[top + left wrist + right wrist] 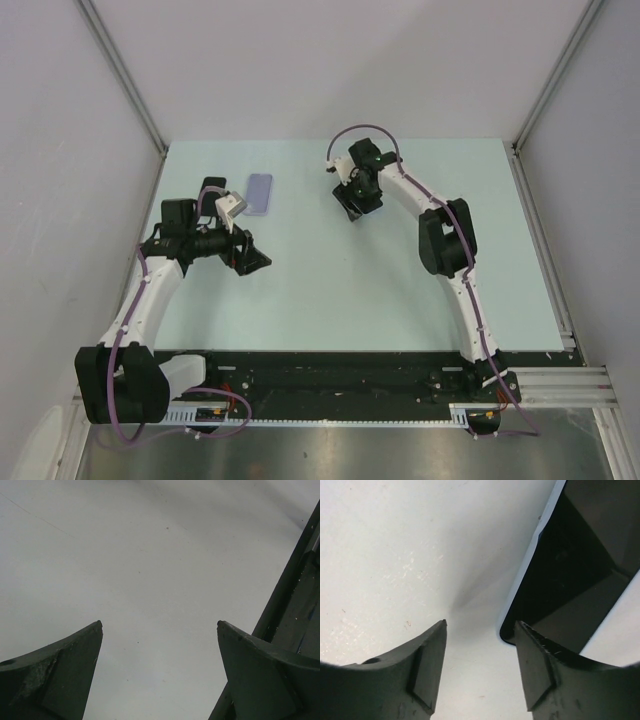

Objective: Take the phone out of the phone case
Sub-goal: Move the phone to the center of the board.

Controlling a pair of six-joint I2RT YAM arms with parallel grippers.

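A lavender phone case (259,193) lies flat on the pale table, at the back left. A black glossy phone (570,560) with a pale blue edge lies on the table in the right wrist view. Its near corner sits just inside my right finger (540,670). My right gripper (480,622) is open and empty, low over the table; in the top view it (352,212) hides the phone. My left gripper (255,262) is open and empty, in front of the case and apart from it. The left wrist view (160,625) shows only bare table between its fingers.
A dark rail (292,600) runs along the right edge of the left wrist view. Grey walls enclose the table (330,300) at the back and sides. The black base rail (340,375) runs along the near edge.
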